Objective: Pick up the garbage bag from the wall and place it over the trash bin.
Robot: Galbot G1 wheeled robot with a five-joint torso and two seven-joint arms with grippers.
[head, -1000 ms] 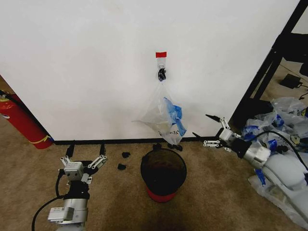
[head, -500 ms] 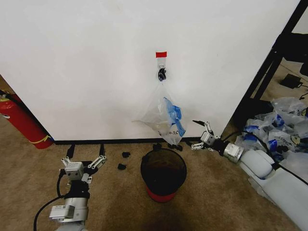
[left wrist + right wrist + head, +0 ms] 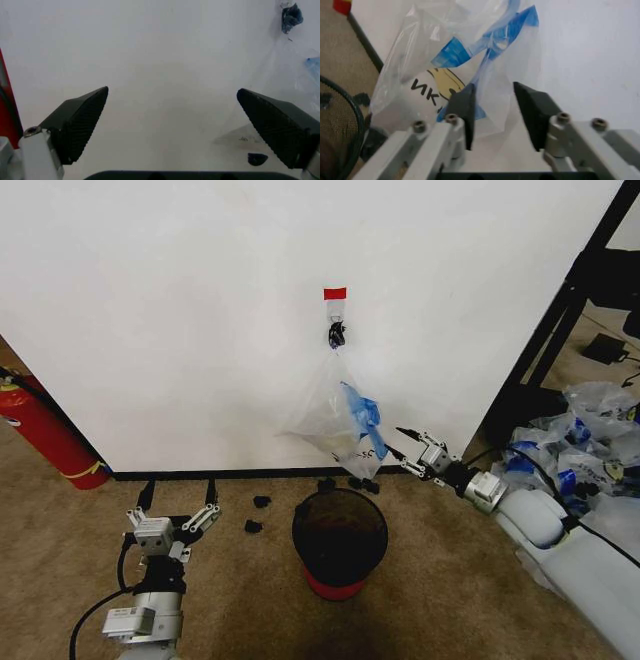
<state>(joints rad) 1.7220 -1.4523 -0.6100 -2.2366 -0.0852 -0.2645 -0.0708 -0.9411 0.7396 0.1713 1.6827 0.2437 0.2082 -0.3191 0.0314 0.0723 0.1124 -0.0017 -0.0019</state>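
Wall (image 3: pixel 180 330) holds garbage bag (image 3: pixel 335 420); trash bin (image 3: pixel 340 540) below.

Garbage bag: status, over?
Right gripper at garbage bag, jaws closing, not clamped. Bag hangs on wall hook above trash bin. Left gripper open, low, idle.

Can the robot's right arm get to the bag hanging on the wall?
Probably yes. The right pincer is closing and already at the lower edge of the bag, which hangs free on the wall with nothing between them. The bin sits lower, out of the way.
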